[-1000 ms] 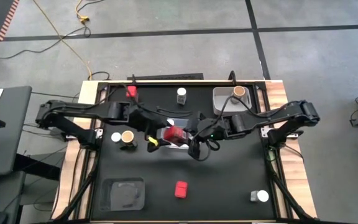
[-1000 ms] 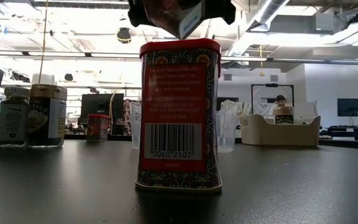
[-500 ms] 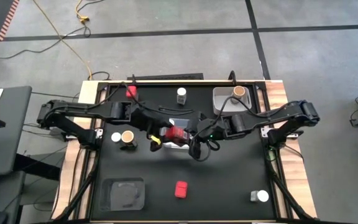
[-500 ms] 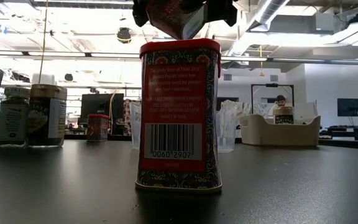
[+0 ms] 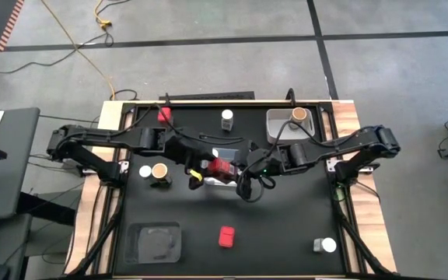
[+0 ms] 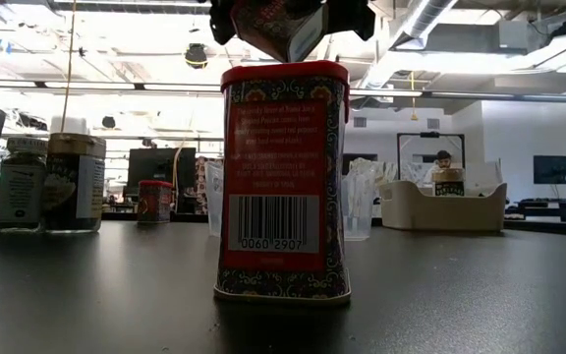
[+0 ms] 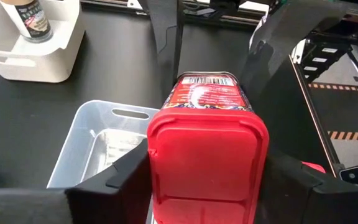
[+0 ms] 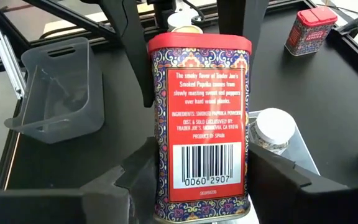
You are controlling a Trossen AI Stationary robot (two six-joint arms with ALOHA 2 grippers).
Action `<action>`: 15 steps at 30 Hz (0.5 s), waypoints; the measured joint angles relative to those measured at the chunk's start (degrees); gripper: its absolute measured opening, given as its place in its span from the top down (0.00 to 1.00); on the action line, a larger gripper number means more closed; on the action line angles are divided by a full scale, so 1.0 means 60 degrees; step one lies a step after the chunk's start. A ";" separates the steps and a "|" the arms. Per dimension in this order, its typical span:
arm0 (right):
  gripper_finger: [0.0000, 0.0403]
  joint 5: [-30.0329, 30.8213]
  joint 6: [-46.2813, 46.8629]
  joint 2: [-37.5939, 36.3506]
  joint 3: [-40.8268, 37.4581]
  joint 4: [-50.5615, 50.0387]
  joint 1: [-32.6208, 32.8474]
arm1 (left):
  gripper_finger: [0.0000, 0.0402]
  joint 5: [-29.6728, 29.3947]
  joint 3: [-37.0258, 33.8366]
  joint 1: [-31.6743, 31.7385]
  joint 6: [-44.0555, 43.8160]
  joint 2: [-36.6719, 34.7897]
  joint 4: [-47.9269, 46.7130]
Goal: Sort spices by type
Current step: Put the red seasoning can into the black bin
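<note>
Both grippers, left gripper (image 5: 206,166) and right gripper (image 5: 239,168), clamp one red paprika tin (image 5: 222,167) held between their fingers.

Paprika tin (image 8: 200,118): red, ornate multicoloured border; black table (image 5: 286,225).

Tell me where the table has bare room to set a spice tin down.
Bare black table lies between the lone red tin and the white-lidded jar, and between that tin and the middle. The middle is crowded: the left gripper and right gripper both meet at the held red tin above a clear tray.
</note>
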 joint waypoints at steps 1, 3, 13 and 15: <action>0.42 0.0000 0.0000 0.0000 0.0000 -0.0001 -0.0005 | 0.43 0.0000 0.0000 0.0000 -0.0004 0.0000 -0.0004; 0.40 0.0000 0.0004 0.0000 0.0000 -0.0039 -0.0022 | 0.43 0.0000 0.0000 0.0000 -0.0004 0.0000 0.0000; 0.39 -0.0004 0.0376 -0.0044 0.0000 -0.0077 -0.0063 | 0.46 -0.0004 -0.0003 0.0000 0.0004 0.0004 -0.0004; 0.39 -0.0004 0.0396 -0.0065 0.0000 -0.0077 -0.0080 | 0.46 -0.0008 -0.0002 0.0000 0.0007 0.0000 0.0007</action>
